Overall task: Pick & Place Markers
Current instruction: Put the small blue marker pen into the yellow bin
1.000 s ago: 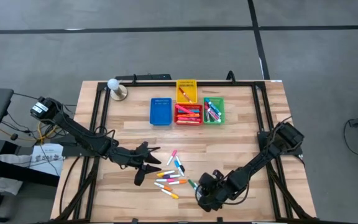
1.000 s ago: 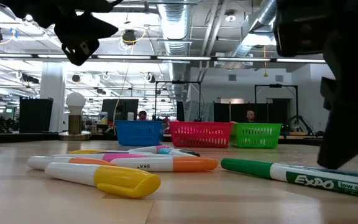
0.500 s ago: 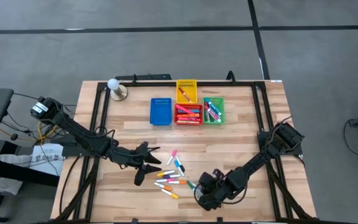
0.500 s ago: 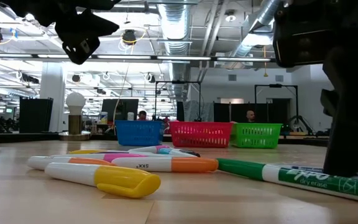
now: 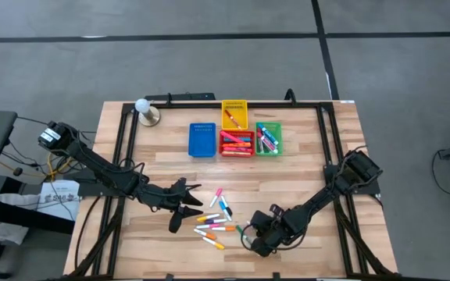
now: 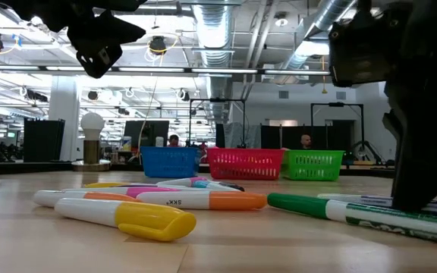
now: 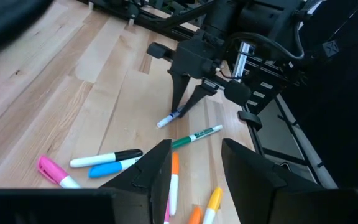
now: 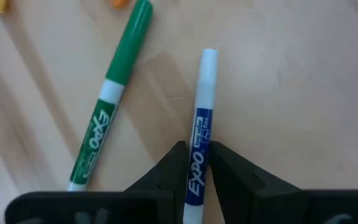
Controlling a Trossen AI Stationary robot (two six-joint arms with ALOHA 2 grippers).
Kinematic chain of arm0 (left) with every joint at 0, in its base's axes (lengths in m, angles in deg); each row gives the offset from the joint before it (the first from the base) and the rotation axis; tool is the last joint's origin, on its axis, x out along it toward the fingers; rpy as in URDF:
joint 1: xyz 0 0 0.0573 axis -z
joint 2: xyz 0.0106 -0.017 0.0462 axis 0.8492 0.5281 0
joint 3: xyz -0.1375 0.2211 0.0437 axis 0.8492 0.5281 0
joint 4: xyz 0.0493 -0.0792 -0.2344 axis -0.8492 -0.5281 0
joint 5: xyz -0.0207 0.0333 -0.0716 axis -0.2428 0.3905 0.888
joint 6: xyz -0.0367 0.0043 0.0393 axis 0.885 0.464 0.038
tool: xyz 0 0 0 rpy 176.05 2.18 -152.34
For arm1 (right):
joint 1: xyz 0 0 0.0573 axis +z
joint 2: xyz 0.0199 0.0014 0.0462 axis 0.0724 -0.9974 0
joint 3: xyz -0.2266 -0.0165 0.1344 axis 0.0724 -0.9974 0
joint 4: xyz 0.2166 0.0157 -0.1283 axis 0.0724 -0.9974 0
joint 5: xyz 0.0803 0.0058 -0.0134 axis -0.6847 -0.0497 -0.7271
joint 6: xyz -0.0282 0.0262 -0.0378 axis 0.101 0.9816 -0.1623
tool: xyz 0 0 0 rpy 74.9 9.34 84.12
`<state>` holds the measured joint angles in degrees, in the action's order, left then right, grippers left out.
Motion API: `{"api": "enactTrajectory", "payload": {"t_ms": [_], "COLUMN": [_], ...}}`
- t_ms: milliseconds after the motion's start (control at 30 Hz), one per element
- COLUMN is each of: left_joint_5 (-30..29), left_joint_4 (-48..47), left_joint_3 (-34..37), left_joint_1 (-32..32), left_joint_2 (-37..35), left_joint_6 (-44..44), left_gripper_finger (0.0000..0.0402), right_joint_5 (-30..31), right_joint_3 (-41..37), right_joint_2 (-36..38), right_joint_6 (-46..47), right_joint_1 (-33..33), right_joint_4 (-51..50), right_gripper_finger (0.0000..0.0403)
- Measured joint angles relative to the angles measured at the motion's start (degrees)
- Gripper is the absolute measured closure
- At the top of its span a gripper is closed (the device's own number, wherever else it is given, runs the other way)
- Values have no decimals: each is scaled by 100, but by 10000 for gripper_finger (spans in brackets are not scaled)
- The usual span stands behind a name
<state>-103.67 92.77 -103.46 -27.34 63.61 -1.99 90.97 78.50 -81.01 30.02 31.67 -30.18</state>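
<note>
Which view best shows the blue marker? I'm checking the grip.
The right wrist view: the blue marker lies between the right end effector fingers. The left wrist view shows it small. In the high and low views it is mostly hidden.

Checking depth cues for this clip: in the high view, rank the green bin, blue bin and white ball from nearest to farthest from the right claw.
1. Green bin, back of the table, nearest the right claw.
2. Blue bin, left end of the bin row.
3. White ball, far back-left corner.
</note>
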Motion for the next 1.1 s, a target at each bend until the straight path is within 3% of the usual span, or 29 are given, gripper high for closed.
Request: {"api": "enactTrajectory", "payload": {"t_ms": [333,567,767,1100], "left_joint_5": [0,0,0,0], "left_joint_4": [20,20,22,59], "left_joint_3": [0,0,0,0], "left_joint_1": [0,0,0,0], "left_joint_2": [0,0,0,0], "left_joint_6": [18,18,18,18], "left_gripper_finger": [262,262,262,262], "right_joint_5": [-10,44,50,395], "right_joint_3": [-13,-6,267,815], "right_joint_2": [0,24,7,-13], "right_joint_6": [69,363,116,27], "right_joint_1": [-145,-110,-106,-161], "right_joint_4": [-118,-141,-382,-1201], "right_gripper_finger": [388,371,389,372]}}
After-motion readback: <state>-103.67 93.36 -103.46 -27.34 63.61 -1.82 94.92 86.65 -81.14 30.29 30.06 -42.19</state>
